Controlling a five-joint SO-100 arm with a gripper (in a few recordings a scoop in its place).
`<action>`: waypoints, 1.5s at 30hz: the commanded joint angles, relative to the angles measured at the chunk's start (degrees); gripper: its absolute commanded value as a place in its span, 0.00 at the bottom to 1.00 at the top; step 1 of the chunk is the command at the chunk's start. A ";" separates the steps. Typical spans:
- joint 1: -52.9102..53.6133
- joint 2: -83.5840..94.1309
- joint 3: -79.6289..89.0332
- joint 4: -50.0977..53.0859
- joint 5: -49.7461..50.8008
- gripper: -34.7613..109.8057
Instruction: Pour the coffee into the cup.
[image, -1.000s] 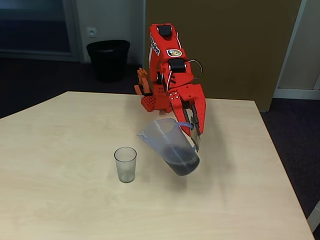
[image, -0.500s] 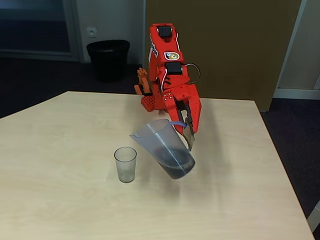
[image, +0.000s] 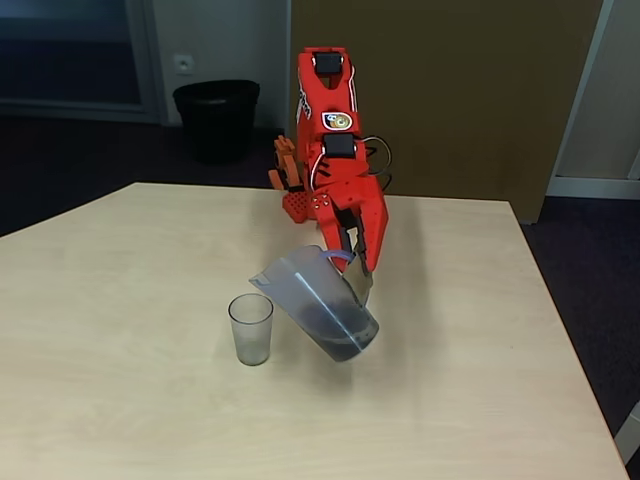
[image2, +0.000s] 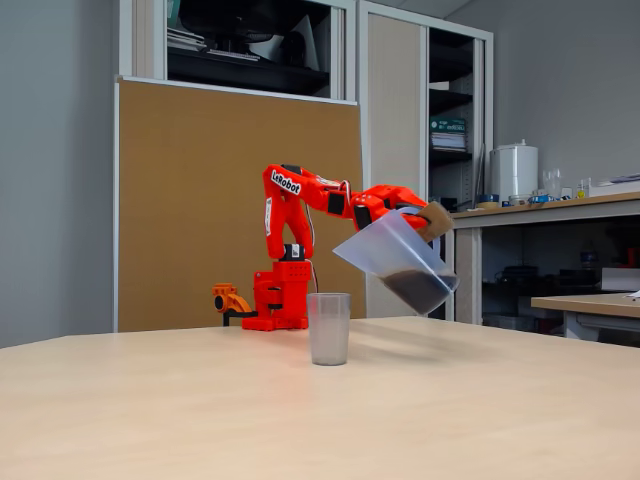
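— Where has it got to? Is anything going in yet?

— Not yet. The red arm's claw (image: 358, 262) is clenched on the handle of the tall, translucent bluish plastic jug (image: 318, 303), and the jug hangs in the air, tipped with its spout toward the small clear plastic tumbler (image: 251, 329). The tumbler stands upright on the pale wooden bench (image: 130, 400), and it looks empty.

— And compared with a second ago?

— The jug has swung to the left in this front view and leaned over further. Its spout lip was well to the right of the tumbler; now it sits just above and beside the tumbler's rim. The tumbler itself has not budged.

— The coffee?

— The dark brown-black coffee (image: 338, 335) is pooled low in the jug's bottom corner, well short of the spout. From the side view the jug (image2: 398, 258) is steeply tilted, spout down-left, above and to the right of the tumbler (image2: 328, 328). I think the lip is not quite over the mouth yet, though depth is hard to judge from either spot.

— So what's needed?

— A touch more travel toward the tumbler, then more tilt. With so little liquid, it will come late and maybe in a rush, so a slow roll would be wise.
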 joint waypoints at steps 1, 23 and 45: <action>-0.53 3.87 0.62 -2.99 1.76 0.24; -0.26 5.27 4.83 -11.34 11.51 0.24; 2.90 4.48 7.73 -19.60 15.03 0.24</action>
